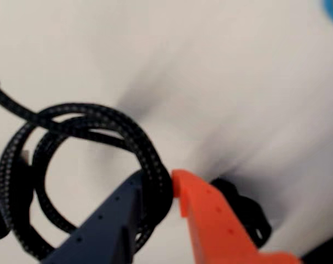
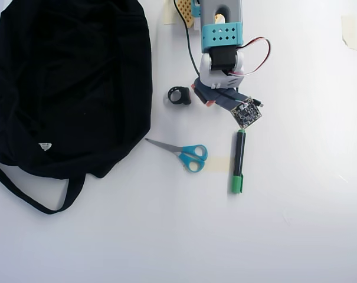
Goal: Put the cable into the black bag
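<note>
**Two fingers on the cable coil, bag still well off**

Two fingers of our gripper [image 1: 173,190] fill the near edge of the wrist view, one dark blue and one orange, and they are pinched on the rim of the braided black cable [image 1: 89,129], with the cord squeezed between their tips. The coil hangs out past the jaws as a couple of loose loops, one end trailing off the left edge. Just beyond the orange finger lies the small black ring-shaped clip [image 1: 246,212], which we are not touching.

From overhead, the arm hides the cable; the clip [image 2: 179,95] sits just beside the wrist, the blue-handled scissors [image 2: 187,154] and green marker [image 2: 239,162] lie farther out, and the black bag [image 2: 72,82] rests well apart at the left.

We judge the hold narrow: lift slowly so the loops do not slip, clear the clip, and carry over the bag's opening before releasing.
</note>
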